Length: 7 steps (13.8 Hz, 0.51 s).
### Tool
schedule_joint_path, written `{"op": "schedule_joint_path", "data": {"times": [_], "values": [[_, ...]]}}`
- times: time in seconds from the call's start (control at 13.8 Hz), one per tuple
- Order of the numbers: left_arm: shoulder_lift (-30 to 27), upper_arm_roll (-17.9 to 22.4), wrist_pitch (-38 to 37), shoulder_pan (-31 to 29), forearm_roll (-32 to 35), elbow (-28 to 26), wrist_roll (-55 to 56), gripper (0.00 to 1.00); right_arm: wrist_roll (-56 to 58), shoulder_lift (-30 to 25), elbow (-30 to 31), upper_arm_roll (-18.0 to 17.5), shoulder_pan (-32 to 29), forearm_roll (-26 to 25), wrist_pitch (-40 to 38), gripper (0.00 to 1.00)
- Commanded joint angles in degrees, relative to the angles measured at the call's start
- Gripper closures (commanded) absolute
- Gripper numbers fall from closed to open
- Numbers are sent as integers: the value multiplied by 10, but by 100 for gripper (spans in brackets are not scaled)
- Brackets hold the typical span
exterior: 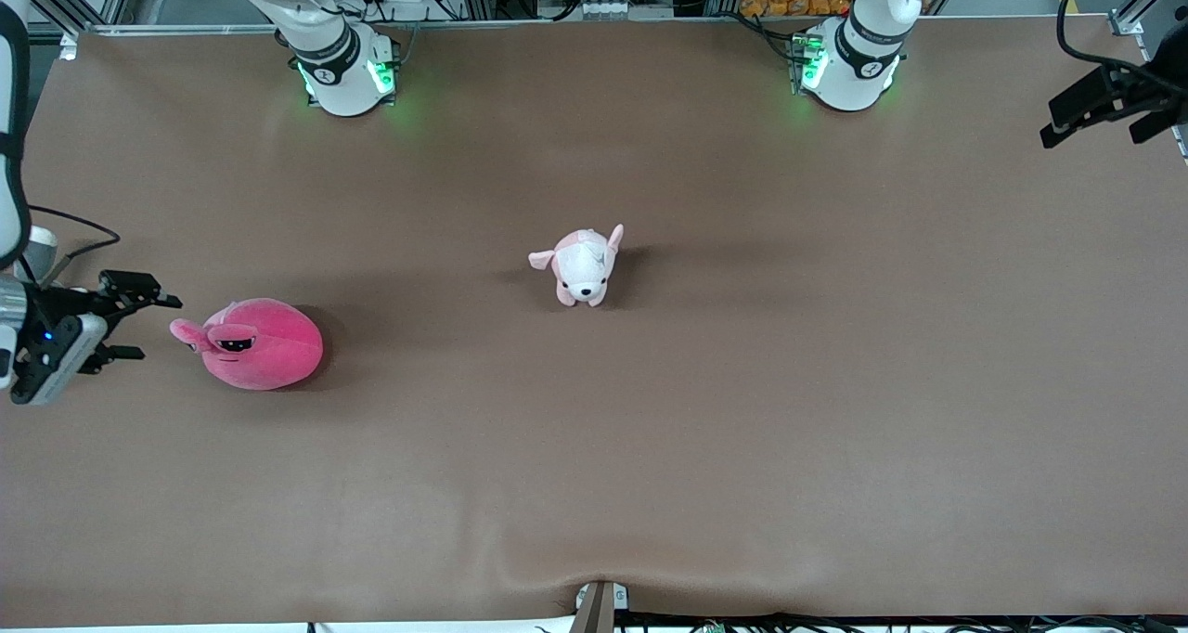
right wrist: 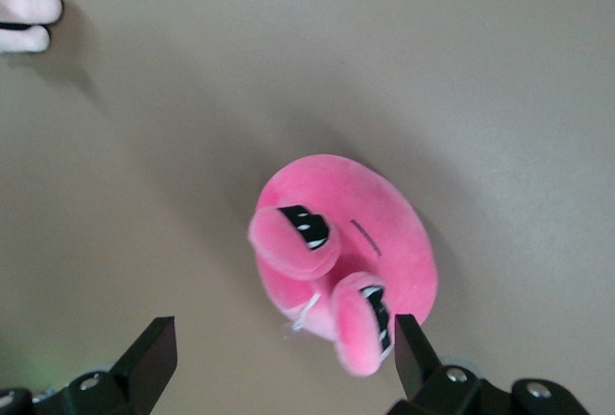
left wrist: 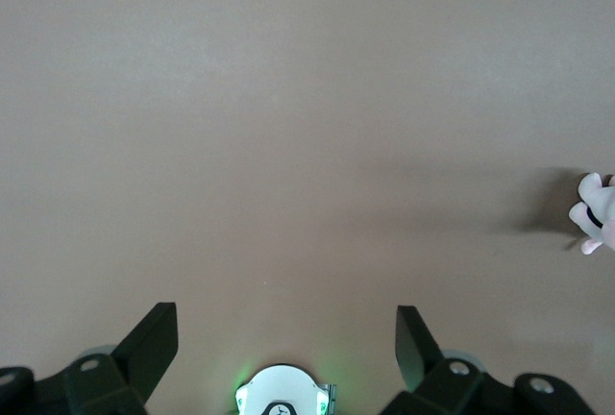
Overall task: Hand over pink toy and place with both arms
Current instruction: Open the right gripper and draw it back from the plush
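The pink toy point(exterior: 264, 343) lies on the brown table point(exterior: 594, 475) toward the right arm's end, its two stalk eyes pointing at my right gripper point(exterior: 153, 329). That gripper hovers well above the toy, open and holding nothing. In the right wrist view the pink toy point(right wrist: 356, 232) sits just ahead of the right gripper point(right wrist: 283, 338), with one eye stalk close to a finger point(right wrist: 411, 346). My left gripper point(exterior: 1091, 136) hangs open and empty over the left arm's end of the table. In the left wrist view the left gripper point(left wrist: 286, 324) has only bare table under it.
A small pale pink-and-white puppy plush point(exterior: 583, 266) stands near the middle of the table, also in the right wrist view as the puppy point(right wrist: 24, 12) and in the left wrist view as the puppy point(left wrist: 596, 213). Both arm bases point(exterior: 345, 71) stand along the table's edge farthest from the front camera.
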State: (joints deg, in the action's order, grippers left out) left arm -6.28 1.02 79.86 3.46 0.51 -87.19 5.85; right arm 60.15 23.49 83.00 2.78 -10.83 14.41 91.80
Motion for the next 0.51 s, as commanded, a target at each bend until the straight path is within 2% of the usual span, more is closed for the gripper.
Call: {"op": "schedule_joint_path", "data": {"times": [0.0, 0.36, 0.44], "values": [[-37, 1, 21, 5, -8, -44, 3, 0, -47, -36, 18, -8, -6, -8, -16, 0], [-44, -17, 33, -2, -7, -55, 19, 0, -129, -95, 26, -10, 1, -26, -32, 0], [-42, -17, 34, -2, -7, -55, 20, 0, -156, -112, 36, -7, 23, -32, -32, 0]]}}
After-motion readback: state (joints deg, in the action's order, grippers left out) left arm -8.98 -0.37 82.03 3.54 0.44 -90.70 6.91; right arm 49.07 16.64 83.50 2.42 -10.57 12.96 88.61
